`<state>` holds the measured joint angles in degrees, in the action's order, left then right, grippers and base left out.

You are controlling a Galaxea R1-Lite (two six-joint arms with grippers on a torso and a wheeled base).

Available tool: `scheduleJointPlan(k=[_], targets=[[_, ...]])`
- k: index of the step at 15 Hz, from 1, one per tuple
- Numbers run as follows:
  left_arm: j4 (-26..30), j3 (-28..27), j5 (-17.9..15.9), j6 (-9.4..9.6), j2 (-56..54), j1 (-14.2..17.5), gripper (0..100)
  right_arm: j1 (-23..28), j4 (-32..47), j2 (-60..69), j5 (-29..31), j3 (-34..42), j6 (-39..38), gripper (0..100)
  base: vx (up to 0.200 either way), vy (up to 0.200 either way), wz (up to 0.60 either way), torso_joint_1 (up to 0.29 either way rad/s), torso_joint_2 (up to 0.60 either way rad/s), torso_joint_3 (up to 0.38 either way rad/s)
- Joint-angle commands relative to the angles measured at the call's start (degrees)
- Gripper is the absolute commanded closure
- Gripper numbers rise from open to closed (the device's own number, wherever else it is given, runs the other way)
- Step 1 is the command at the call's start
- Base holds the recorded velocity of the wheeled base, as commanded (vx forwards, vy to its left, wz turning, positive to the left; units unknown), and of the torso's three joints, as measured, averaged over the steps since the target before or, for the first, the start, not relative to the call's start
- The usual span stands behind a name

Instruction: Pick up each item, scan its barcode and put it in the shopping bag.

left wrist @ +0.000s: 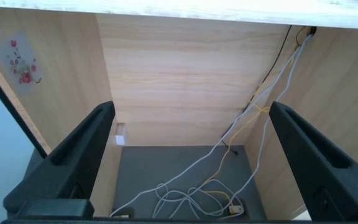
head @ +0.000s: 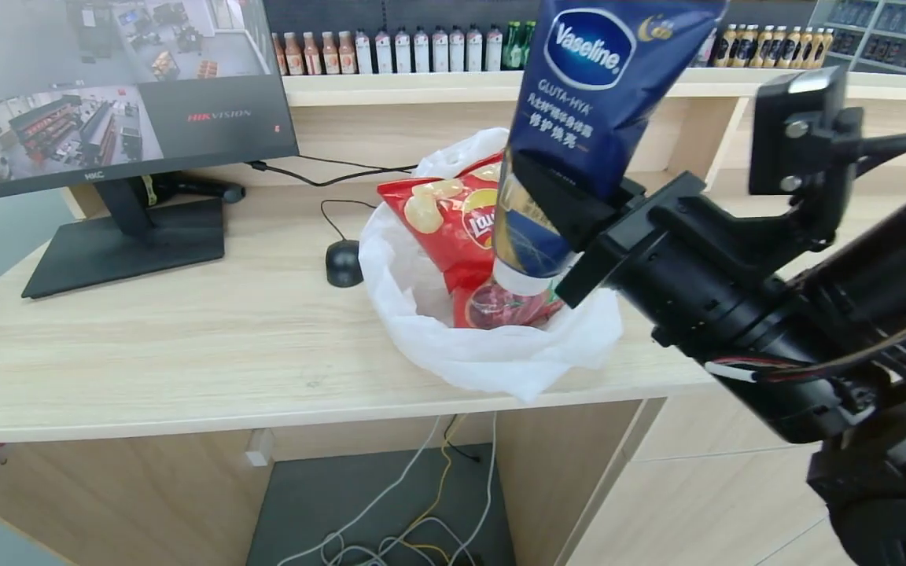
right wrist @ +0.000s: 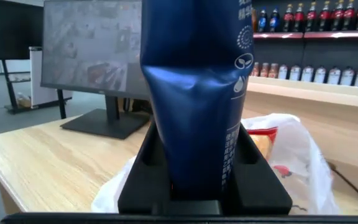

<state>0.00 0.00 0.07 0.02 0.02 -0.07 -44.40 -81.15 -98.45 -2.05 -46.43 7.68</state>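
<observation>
A dark blue lotion tube [head: 579,102] with a white cap hangs cap-down, held in my right gripper [head: 571,212], which is shut on its lower body. The tube [right wrist: 197,93] hovers just above the white plastic shopping bag [head: 484,354] on the wooden counter. Inside the bag lies a red chip packet [head: 445,220]. In the right wrist view the bag [right wrist: 291,149] shows behind the tube. My left gripper [left wrist: 191,162] hangs open below the counter edge, facing the desk's underside and cables, with nothing between its fingers.
A monitor [head: 107,86] on its stand occupies the counter's left. A black mouse [head: 343,263] and its cable lie just left of the bag. A shelf of bottles [head: 421,51] runs along the back. Loose cables [head: 421,519] hang under the desk.
</observation>
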Motion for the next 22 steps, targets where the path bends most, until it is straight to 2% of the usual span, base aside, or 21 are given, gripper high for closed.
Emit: scheduleJointPlan(k=[1,4,10,16,22], targets=[[0.0,0.0,0.01,-0.02,-0.02,-0.01,0,-0.34,-0.15,-5.7,0.03,-3.22,-0.65,100,0.0,0.0,0.0,0.0,0.0,0.0],[0.0,0.0,0.01,-0.02,-0.02,0.07,0,1.16,-0.15,-10.01,0.91,-6.56,-2.76,100,0.0,0.0,0.0,0.0,0.0,0.0],[0.0,0.0,0.01,-0.11,-0.02,0.07,0,6.78,-0.41,-14.84,0.99,-7.18,-2.85,100,0.0,0.0,0.0,0.0,0.0,0.0],[0.0,0.0,0.01,-0.11,-0.02,0.07,0,6.08,-0.76,-17.3,1.26,-8.85,-4.43,100,0.0,0.0,0.0,0.0,0.0,0.0],[0.0,0.0,0.01,-0.11,-0.02,0.07,0,1.6,-0.76,-16.07,6.53,-9.73,-10.05,100,0.0,0.0,0.0,0.0,0.0,0.0]])
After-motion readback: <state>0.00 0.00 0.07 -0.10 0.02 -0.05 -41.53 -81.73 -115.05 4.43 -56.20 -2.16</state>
